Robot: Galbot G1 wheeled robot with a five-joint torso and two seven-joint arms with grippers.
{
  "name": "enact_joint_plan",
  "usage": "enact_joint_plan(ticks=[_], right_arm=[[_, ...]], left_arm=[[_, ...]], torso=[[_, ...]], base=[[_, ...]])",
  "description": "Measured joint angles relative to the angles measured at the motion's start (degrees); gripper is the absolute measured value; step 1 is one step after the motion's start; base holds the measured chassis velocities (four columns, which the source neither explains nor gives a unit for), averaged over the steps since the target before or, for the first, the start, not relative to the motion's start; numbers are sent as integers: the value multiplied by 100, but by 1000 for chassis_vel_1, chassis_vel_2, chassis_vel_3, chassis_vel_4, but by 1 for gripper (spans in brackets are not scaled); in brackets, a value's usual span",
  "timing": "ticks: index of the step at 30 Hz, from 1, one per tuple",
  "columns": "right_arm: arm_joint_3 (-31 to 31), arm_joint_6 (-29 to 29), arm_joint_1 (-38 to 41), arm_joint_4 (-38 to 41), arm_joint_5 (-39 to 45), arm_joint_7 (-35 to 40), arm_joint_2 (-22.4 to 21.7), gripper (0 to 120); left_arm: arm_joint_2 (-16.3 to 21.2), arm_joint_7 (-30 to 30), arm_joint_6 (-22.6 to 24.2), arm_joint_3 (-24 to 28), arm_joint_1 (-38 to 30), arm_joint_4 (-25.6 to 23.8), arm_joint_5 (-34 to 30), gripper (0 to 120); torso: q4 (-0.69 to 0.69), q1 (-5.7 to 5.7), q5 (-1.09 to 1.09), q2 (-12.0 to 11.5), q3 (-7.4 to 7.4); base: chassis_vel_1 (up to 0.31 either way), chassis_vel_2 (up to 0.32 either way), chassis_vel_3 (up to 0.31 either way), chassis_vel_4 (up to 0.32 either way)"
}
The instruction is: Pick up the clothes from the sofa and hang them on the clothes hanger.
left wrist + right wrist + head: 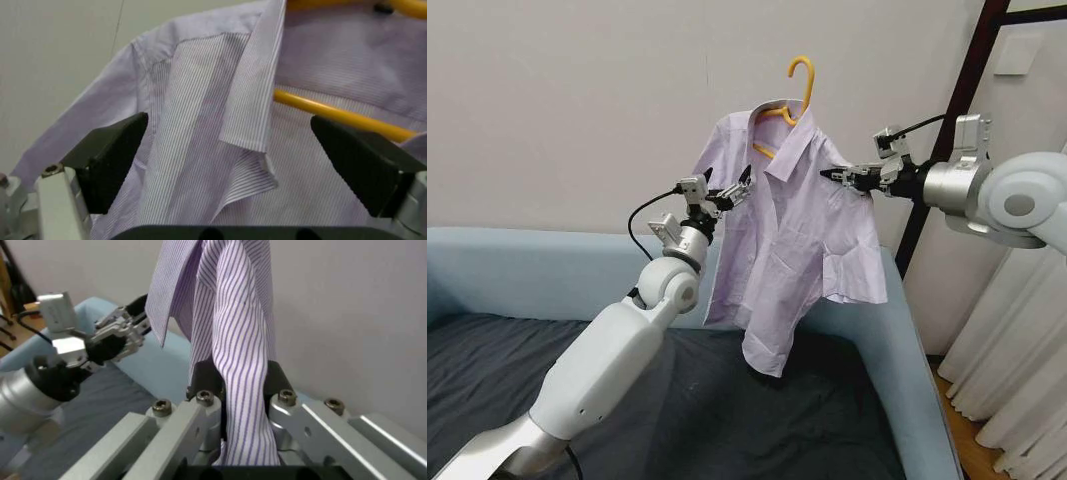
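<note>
Illumination is even and diffuse. The shirt (792, 230) shows soft shading in its folds. The wall (577, 100) behind the shirt is evenly bright; the sofa seat (727, 420) below it is dim.

Your head camera looks forward and down from behind both arms, at middle range. It takes in the sofa (527, 265) below and the shirt (797, 230) on the hanger (799, 85) above the sofa's back edge. Your left wrist camera sits just behind the left gripper (230, 122), facing the shirt's collar close up. Your right wrist camera looks along the right gripper (237, 375), very near the shirt, with the left gripper and sofa beyond. All three views share the shirt.
</note>
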Motion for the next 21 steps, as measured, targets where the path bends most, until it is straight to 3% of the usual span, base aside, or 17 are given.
enact_joint_plan(ticks=[6,15,21], right_arm=[[-26,-17,40,61,23,-21,-22,7],[14,38,-32,83,-9,-36,-67,7],[30,56,-19,139,9,-97,-175,7]], left_arm=[[-93,-31,3,82,-209,139,-119,89],[-117,57,-226,88,-150,113,-127,52],[-121,148,-380,103,-130,153,-133,34]], torso=[[-2,0,0,0,0],[-1,0,1,0,-1],[-2,0,1,0,0]], base=[[0,0,0,0],[0,0,0,0],[0,0,0,0]])
